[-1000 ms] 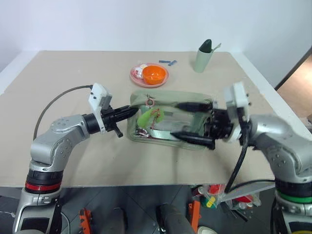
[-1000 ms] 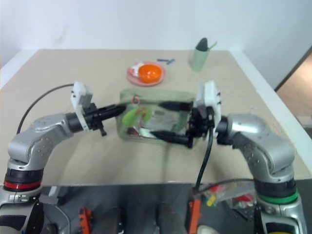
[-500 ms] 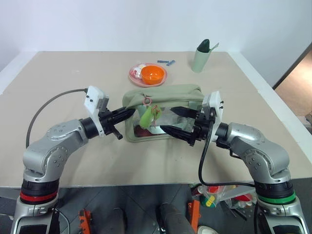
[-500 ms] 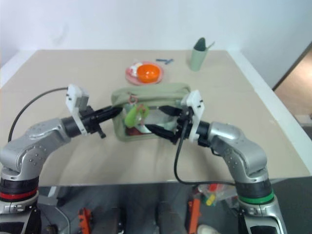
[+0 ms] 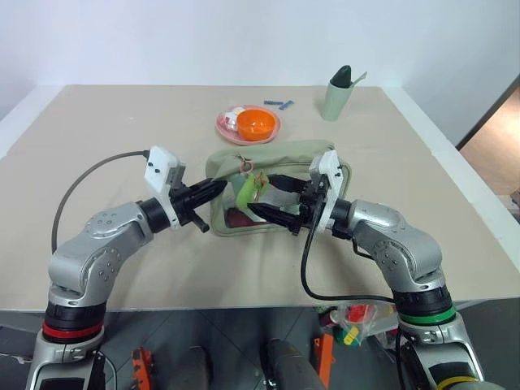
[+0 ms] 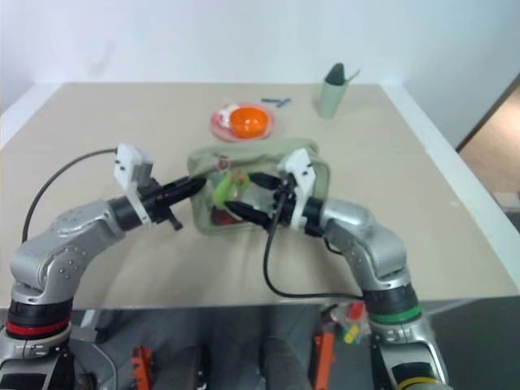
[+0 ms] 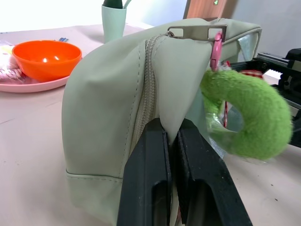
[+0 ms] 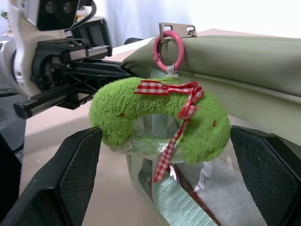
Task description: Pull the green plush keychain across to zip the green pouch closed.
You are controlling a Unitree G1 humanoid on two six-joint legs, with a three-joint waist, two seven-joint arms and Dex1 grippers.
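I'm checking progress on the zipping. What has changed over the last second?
The right end effector, open, moved in along the green pouch toward the green plush keychain, which now hangs between its fingers, not yet gripped. The left end effector stayed shut on the pouch's fabric at the zipper end. The keychain still hangs at that same end; the orange bowl and pale green cup kept their places.
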